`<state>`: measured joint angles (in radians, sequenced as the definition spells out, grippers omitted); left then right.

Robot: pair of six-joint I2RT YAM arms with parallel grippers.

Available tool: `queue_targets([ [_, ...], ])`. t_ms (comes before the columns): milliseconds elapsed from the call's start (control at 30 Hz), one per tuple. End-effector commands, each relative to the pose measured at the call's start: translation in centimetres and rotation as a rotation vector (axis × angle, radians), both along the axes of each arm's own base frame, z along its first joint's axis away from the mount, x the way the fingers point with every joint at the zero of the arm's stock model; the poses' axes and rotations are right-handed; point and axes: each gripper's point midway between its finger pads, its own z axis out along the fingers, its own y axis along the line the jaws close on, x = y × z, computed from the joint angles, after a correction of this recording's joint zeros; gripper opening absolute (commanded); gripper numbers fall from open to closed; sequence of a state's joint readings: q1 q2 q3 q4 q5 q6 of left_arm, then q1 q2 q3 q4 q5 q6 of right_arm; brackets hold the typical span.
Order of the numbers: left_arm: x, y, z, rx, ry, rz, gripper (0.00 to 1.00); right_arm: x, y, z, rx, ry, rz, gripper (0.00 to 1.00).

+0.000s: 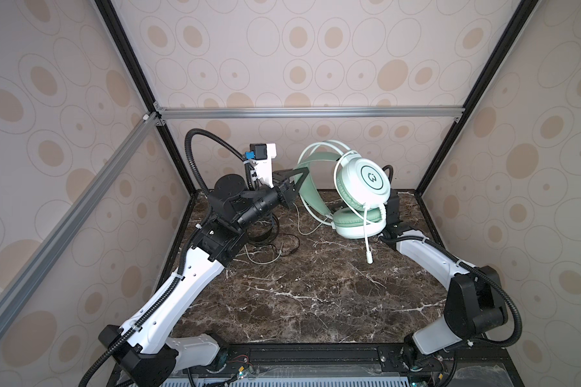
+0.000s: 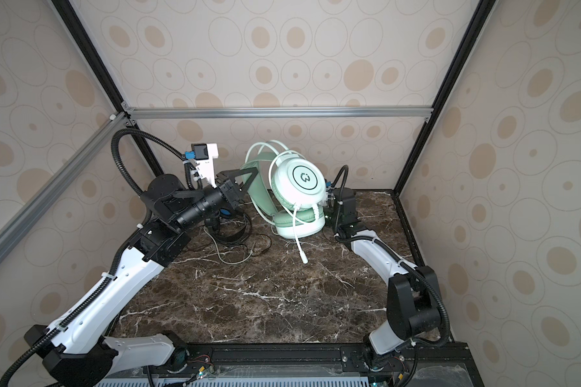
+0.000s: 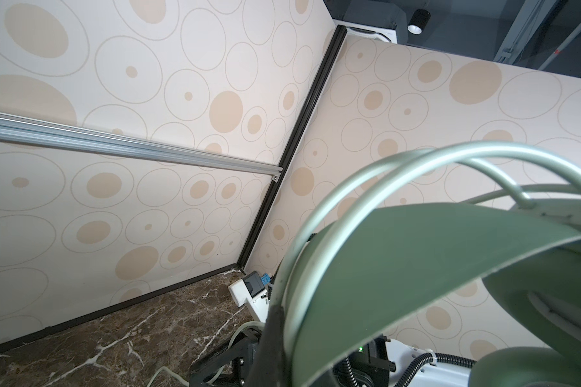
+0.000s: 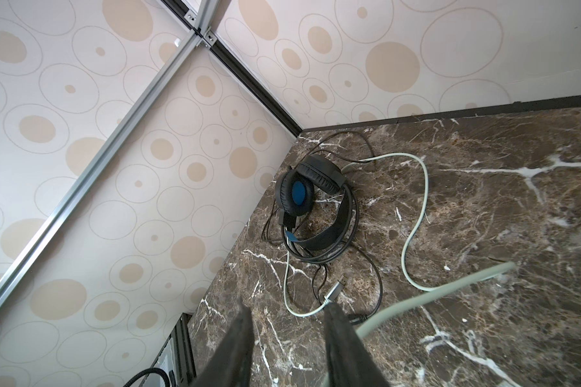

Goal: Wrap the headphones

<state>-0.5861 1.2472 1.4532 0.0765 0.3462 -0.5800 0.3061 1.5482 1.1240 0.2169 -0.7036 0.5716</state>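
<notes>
Right wrist view shows a brown marble table [image 4: 483,150] boxed in by spotted beige walls [image 4: 168,174]. In both top views the arms reach toward the mint-green headset [image 1: 363,181], upright near the back wall. The left gripper [image 1: 296,176] is clamped on its band. The right gripper [image 4: 287,308], jaws apart and empty, is hidden behind its cups. Left of it, the pale cord [image 4: 413,241] trails to the black headset [image 4: 312,201], half covered by the left arm.
</notes>
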Motion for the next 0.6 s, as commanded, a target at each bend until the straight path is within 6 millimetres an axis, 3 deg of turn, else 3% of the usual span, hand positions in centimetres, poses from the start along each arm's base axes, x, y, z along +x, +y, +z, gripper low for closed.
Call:
queue_targets([
  [0, -1.2, 1.4, 4.2, -0.129, -0.080, 0.007, 0.00, -1.0, 0.1, -0.1, 0.003, -0.004, 0.015, 0.29],
  [167, -0.9, 1.7, 4.3, -0.160, -0.072, 0.020, 0.00, -2.1, -0.5, -0.6, -0.036, 0.000, 0.007, 0.20],
  [367, 0.6, 3.0, 4.5, -0.322, 0.008, 0.082, 0.00, -3.2, -1.4, 0.0, -0.113, -0.022, -0.014, 0.16],
  [567, 2.7, 4.9, 2.5, -0.484, 0.124, 0.189, 0.00, -4.6, -2.8, 0.3, -0.242, -0.053, -0.060, 0.12],
])
